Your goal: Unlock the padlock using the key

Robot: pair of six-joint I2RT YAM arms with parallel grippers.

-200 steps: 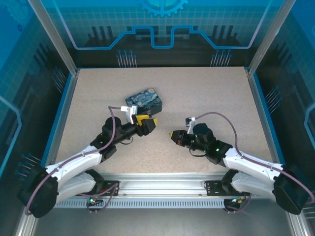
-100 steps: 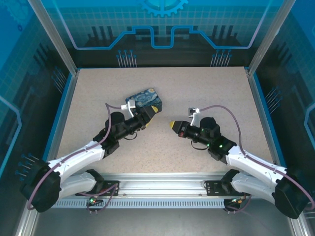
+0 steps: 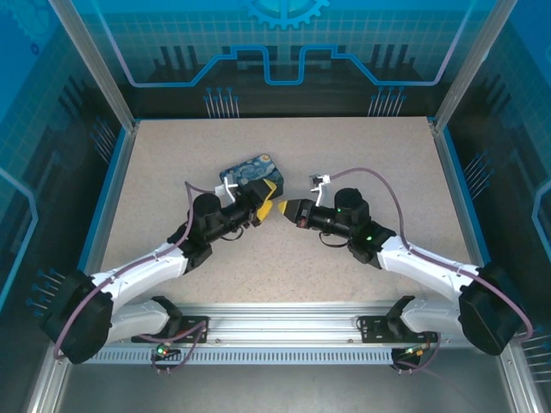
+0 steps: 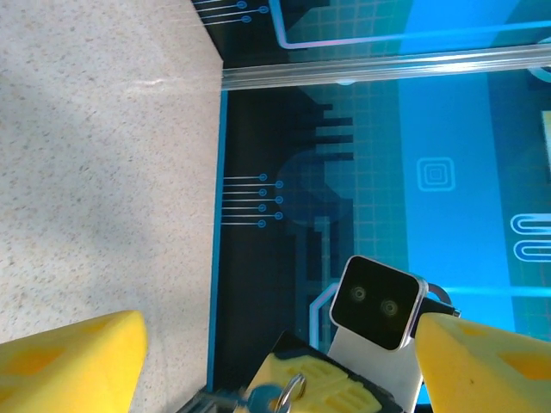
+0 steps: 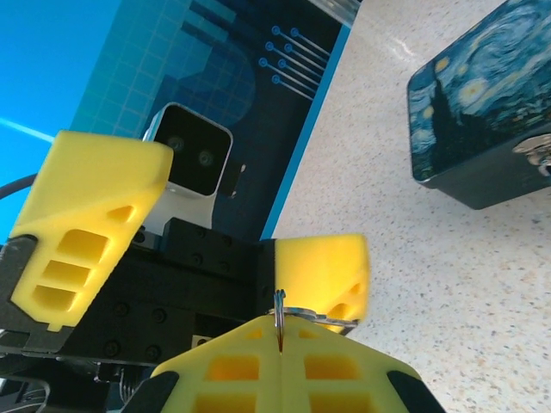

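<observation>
My right gripper (image 3: 283, 209) (image 5: 280, 334) is shut, its yellow fingers pinching a small metal ring at their seam. The thin silvery key (image 5: 331, 321) hangs on that ring and sticks out sideways past the tips. It shows again, blurred, on the right gripper's fingers as the key (image 4: 284, 394). My left gripper (image 3: 265, 200) (image 4: 280, 331) stands open right in front of it, one finger on each side of the key's tip. A small silvery piece (image 5: 535, 151) sits at the tin's front edge. I cannot tell whether it is the padlock.
A blue tin box (image 3: 252, 172) (image 5: 478, 129) with a starry-night picture lies just behind both grippers. Speckled table (image 3: 362, 155) stretches on all sides, bounded by blue rails and metal frame posts (image 3: 90, 64).
My right gripper has moved left and away from me with the key, up to the left gripper's open fingers. The left gripper shifted a little toward the tin, still open.
</observation>
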